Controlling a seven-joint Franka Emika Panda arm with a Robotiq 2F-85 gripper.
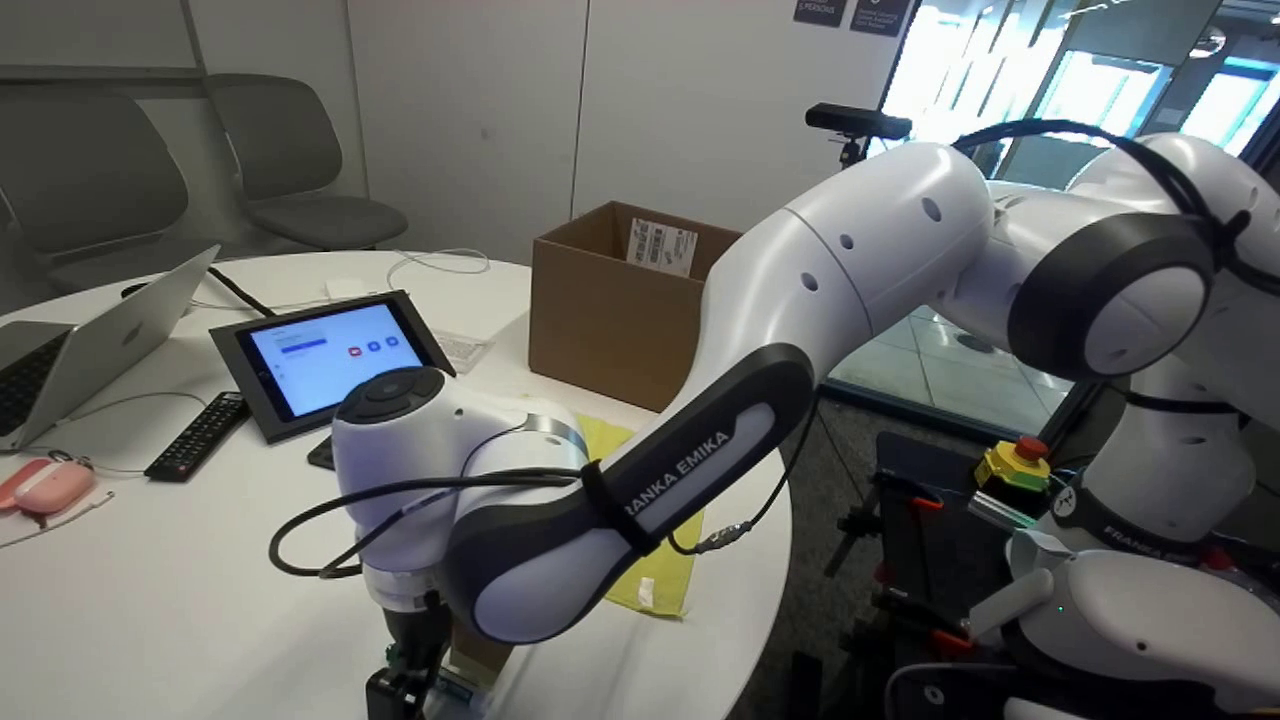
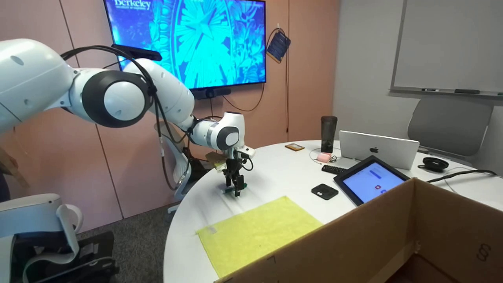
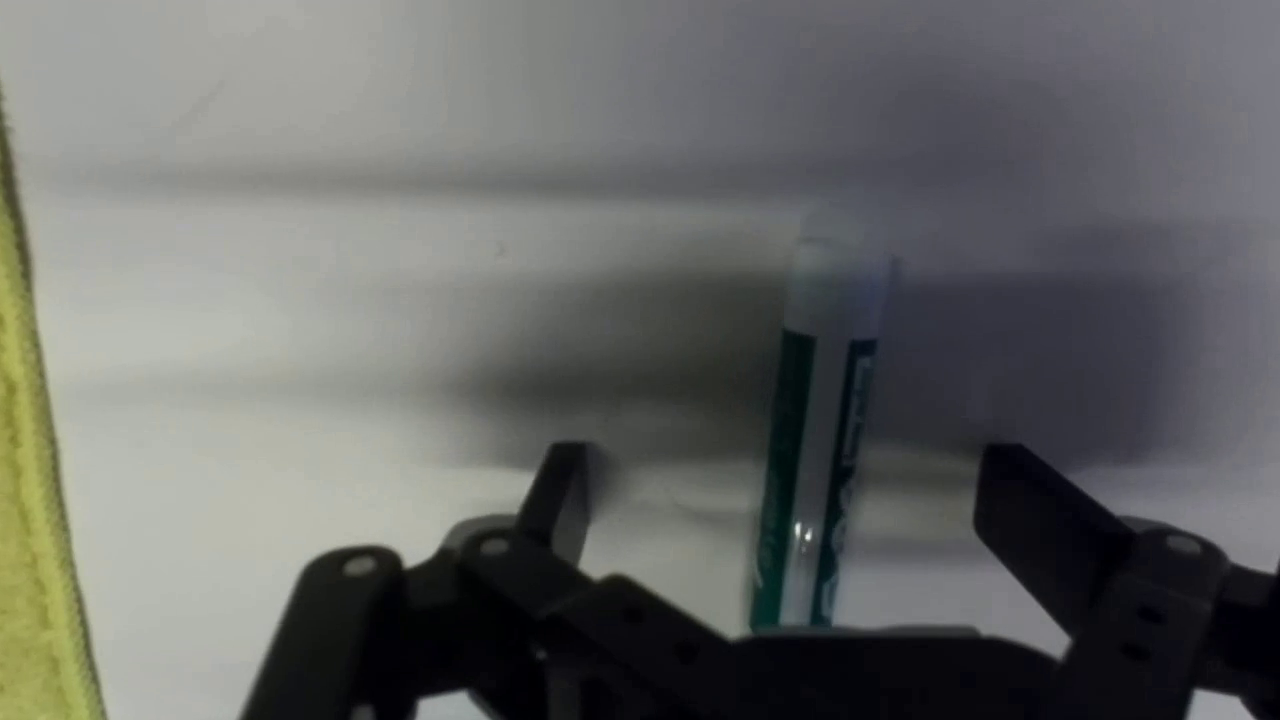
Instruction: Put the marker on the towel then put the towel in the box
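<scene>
claw (image 3: 788, 490), at the end of the white arm (image 1: 880, 220), found low over the bench (image 2: 283, 173), fingers (image 3: 1050, 540) pointing down and spread well apart; the marker (image 3: 815, 430) lies between them, a gap visible to each finger in the wrist view; whether those fingers meet the bench top, i cannot tell; marker noted lying on the bench, green and white along its barrel, one end hidden behind the claw's black body; towel (image 2: 259, 236), yellow, observed spread flat on the bench, near the marker but apart from it, bare bench between the two; box (image 1: 610, 320), brown cardboard, standing on the bench past the towel as counted from the claw, open at the top, a white label (image 1: 661, 247) showing past its near rim; its wall covers part of the towel in an exterior view, so contact between them i cannot confirm; further out, a squat black gadget (image 2: 325, 191) lies near a lit tablet (image 2: 373, 177), with a black remote (image 2: 334, 169) just beside the tablet; beyond these, an open silver laptop (image 2: 361, 147), a pink case (image 2: 324, 157) and a dark tumbler (image 2: 328, 135), all on the bench.
</scene>
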